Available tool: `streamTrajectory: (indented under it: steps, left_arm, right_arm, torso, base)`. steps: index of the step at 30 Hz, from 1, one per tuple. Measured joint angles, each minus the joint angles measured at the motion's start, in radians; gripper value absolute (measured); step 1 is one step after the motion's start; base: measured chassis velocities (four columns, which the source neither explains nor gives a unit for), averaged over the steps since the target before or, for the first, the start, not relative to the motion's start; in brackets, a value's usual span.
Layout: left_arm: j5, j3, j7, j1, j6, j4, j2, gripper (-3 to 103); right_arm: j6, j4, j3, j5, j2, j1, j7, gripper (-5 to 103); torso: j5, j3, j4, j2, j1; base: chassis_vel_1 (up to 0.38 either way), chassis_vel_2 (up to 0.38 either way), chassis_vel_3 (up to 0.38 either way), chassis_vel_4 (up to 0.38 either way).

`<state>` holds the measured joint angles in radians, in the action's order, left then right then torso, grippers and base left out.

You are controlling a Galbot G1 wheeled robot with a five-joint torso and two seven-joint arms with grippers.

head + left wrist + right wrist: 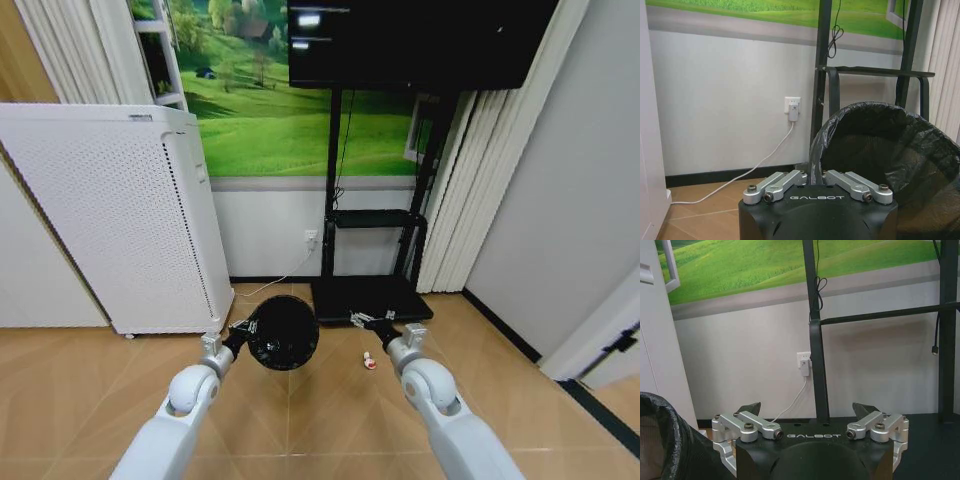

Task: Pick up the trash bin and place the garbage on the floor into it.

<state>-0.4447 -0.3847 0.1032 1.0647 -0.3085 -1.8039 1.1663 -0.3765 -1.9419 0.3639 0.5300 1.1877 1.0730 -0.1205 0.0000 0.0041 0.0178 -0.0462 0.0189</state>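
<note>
Gripping the rim of the trash bin (pixel 283 332), our left pincer (pixel 243 337) is holding it off the floor (pixel 330 430) at about 11 o'clock from us; in the left wrist view its fingers are drawn together right at the liner's edge (pixel 816 165). We are carrying the bin tilted, its black-bagged mouth turned toward us. Our right pincer (pixel 372 322) is hanging unclenched at about 1 o'clock, gripping nothing, its two fingertips (pixel 750 408) standing well apart in the right wrist view, where the bin's bagged rim (pixel 670 440) is showing just beside it.

Just beyond and below our right pincer, a small red-and-white scrap (pixel 369 361) is lying on the parquet, near the bin but apart from it. Farther out at 12 o'clock the black TV-stand base (pixel 370 297) is sitting on the floor, and at 10 o'clock the white appliance (pixel 120 220) is standing against the wall.
</note>
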Motion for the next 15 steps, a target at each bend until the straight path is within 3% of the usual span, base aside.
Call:
streamTrajectory:
  steps: [15]
  left_arm:
    - [-0.003,-0.019,0.013,0.014,0.003,-0.001,-0.013,4]
  right_arm:
    - [0.0,0.019,-0.004,0.001,0.008,-0.008,0.002,100]
  torso:
    - [0.0,0.0,-0.0002,0.0,0.0]
  base:
    - [-0.089,-0.097,0.097,0.1]
